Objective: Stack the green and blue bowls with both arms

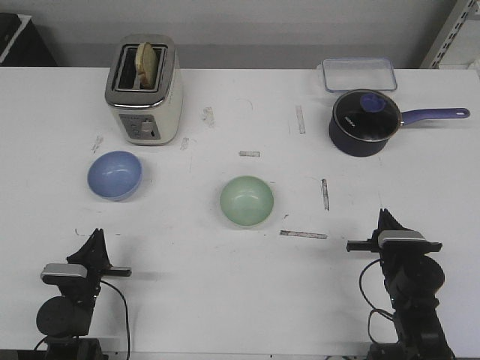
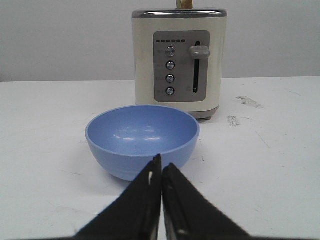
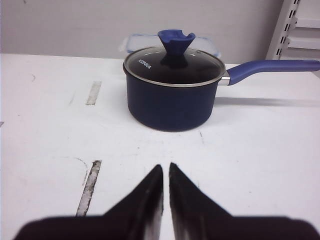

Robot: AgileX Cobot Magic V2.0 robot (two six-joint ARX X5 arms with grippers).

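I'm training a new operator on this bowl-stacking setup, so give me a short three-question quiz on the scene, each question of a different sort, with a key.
1. True or false: the blue bowl is already stacked in the green bowl.
2. What stands just behind the blue bowl? A) saucepan B) toaster C) clear container
3. Fill in: the right gripper faces the ____.

Key:
1. False; the bowls sit apart on the table, both empty.
2. B; the toaster is right behind it in the left wrist view.
3. Saucepan. Both it and the left gripper are shut and hold nothing.
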